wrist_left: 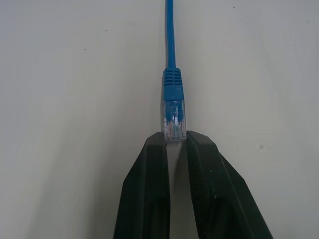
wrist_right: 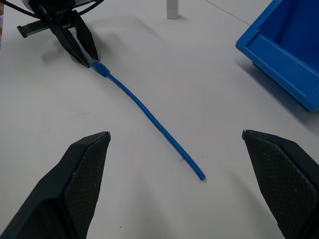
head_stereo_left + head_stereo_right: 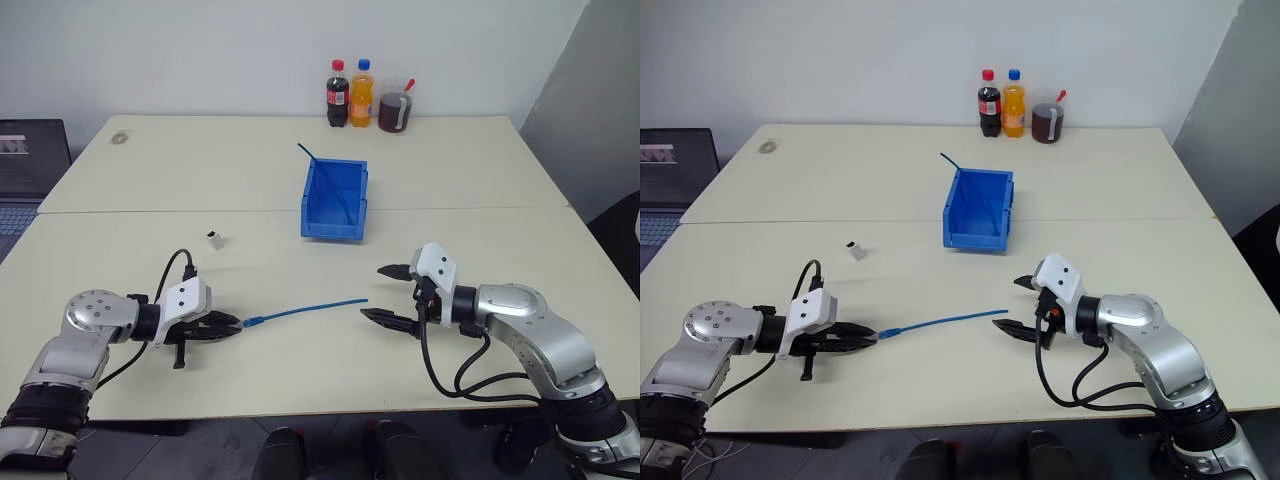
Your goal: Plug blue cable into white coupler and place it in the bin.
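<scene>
Blue cable lies on the table near side of the bin; our left gripper pinches its plug tip. Right gripper spread wide, empty. Grasp step; next we pass the cable to the right gripper, then need the white coupler, left of bin.

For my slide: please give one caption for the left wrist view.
Left gripper shut on the clear plug of the blue cable.

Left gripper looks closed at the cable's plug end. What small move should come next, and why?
Probably lift the plug slightly to test the grip: the left gripper is shut on only the clear tip of the cable, which lies flat on the table. The coupler stands apart, farther up the table.
</scene>
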Motion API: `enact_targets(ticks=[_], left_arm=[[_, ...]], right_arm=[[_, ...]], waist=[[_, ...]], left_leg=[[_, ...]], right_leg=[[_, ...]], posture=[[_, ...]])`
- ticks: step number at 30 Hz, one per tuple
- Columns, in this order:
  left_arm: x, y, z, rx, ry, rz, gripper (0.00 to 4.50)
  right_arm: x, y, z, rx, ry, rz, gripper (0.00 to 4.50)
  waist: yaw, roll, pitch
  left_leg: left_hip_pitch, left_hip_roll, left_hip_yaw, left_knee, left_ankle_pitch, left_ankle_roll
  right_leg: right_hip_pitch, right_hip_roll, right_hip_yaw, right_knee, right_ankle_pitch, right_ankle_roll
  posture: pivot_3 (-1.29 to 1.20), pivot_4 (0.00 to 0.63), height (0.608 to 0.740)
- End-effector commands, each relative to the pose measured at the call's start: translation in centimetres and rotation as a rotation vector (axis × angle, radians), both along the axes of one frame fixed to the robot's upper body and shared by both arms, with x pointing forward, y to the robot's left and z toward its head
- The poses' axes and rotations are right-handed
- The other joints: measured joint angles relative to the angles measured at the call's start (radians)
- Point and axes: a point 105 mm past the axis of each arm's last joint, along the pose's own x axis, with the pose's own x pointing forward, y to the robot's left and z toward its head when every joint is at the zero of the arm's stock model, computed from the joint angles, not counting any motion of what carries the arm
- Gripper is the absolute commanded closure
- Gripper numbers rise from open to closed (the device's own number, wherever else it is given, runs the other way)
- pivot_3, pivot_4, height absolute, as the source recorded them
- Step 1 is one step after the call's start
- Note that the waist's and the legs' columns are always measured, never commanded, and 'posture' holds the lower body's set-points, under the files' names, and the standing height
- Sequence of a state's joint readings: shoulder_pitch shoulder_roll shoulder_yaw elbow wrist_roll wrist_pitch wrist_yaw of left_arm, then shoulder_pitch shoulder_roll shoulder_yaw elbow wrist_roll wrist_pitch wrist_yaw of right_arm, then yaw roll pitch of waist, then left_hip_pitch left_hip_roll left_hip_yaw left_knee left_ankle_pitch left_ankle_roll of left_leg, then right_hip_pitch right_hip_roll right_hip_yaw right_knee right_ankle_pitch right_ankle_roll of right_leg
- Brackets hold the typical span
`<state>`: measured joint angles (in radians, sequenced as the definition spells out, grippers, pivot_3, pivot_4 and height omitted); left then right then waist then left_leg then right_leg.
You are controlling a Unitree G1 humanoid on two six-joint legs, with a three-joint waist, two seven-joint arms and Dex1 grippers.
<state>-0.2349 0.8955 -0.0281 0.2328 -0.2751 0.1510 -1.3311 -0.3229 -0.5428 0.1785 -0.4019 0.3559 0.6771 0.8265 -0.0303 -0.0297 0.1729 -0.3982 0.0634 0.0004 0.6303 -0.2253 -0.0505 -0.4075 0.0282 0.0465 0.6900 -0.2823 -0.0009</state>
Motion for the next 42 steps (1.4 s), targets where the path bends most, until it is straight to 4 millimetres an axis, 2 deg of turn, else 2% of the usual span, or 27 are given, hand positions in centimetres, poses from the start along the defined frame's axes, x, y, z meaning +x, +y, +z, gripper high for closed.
enact_targets(ticks=[1,6,10,14,20,29,30,31,35,42], left_arm=[[-0.1,-2.6,3.4,-0.251,0.092,0.072,4.27],[-3.8,-7.3,5.4,-0.496,0.344,0.001,4.27],[-5.0,-9.9,6.8,-0.665,0.479,-0.001,4.27],[-5.4,-10.8,6.9,-0.710,0.525,0.013,4.27],[-5.7,-12.0,7.1,-0.759,0.551,0.011,4.27],[-6.7,-13.0,6.7,-0.788,0.589,-0.005,4.27],[-6.9,-13.0,6.7,-0.788,0.592,-0.007,4.27],[-7.0,-13.0,6.7,-0.789,0.598,-0.009,4.27],[-7.4,-13.1,6.7,-0.797,0.606,-0.014,4.27],[-7.5,-13.1,6.5,-0.793,0.605,-0.012,4.27]], right_arm=[[-1.2,0.4,1.3,0.081,0.030,0.041,0.00],[-3.0,1.0,1.4,0.214,0.241,0.096,0.00],[-3.4,0.8,1.4,0.284,0.400,0.107,0.00],[-4.2,1.0,1.6,0.298,0.490,0.162,0.00],[-5.4,1.9,3.2,0.402,0.623,0.255,0.00],[-5.7,3.3,3.8,0.452,0.695,0.294,0.00],[-5.7,3.4,3.9,0.455,0.698,0.296,0.36],[-5.7,3.5,3.9,0.453,0.701,0.299,0.40],[-5.9,3.6,3.7,0.444,0.711,0.305,1.50],[-6.1,3.7,3.6,0.441,0.726,0.319,3.13]], waist=[[0.000,-0.002,0.001],[-0.004,-0.006,0.002],[-0.003,-0.006,0.002],[-0.004,-0.006,0.002],[-0.004,-0.006,0.002],[-0.003,-0.006,0.002],[-0.003,-0.006,0.002],[-0.003,-0.006,0.002],[-0.003,-0.006,0.002],[-0.003,-0.006,0.002]], left_leg=[[-0.001,0.000,0.000,0.000,0.000,0.000],[-0.002,0.001,-0.001,0.000,0.000,0.000],[-0.002,0.000,-0.003,0.000,0.000,0.000],[0.000,0.000,-0.005,0.000,0.000,0.000],[0.000,0.000,-0.006,0.000,0.000,0.000],[-0.001,0.000,-0.006,0.000,0.000,0.000],[-0.001,0.000,-0.006,0.000,0.000,0.000],[-0.001,0.000,-0.006,0.000,0.000,0.000],[-0.001,0.000,-0.006,0.000,0.000,0.000],[-0.002,0.000,-0.007,0.000,0.000,0.000]], right_leg=[[-0.001,0.000,0.000,0.000,0.000,0.000],[-0.001,0.000,0.000,-0.001,0.000,0.000],[-0.001,0.000,0.000,0.001,-0.001,0.001],[0.000,0.001,0.000,0.002,0.000,0.001],[0.000,0.002,0.000,0.001,-0.001,0.001],[0.000,0.002,0.001,0.000,-0.001,0.001],[0.000,0.002,0.001,0.000,-0.001,0.001],[0.000,0.002,0.001,-0.001,-0.001,0.001],[0.000,0.002,0.001,-0.001,-0.001,0.001],[0.000,0.002,0.001,-0.002,-0.001,0.001]], posture=[[0.00,0.150,0.740],[0.00,0.150,0.740],[0.00,0.150,0.740],[0.00,0.150,0.740],[0.00,0.150,0.740],[0.00,0.150,0.740],[0.00,0.150,0.740],[0.00,0.150,0.740],[0.00,0.150,0.740],[0.00,0.150,0.740]])
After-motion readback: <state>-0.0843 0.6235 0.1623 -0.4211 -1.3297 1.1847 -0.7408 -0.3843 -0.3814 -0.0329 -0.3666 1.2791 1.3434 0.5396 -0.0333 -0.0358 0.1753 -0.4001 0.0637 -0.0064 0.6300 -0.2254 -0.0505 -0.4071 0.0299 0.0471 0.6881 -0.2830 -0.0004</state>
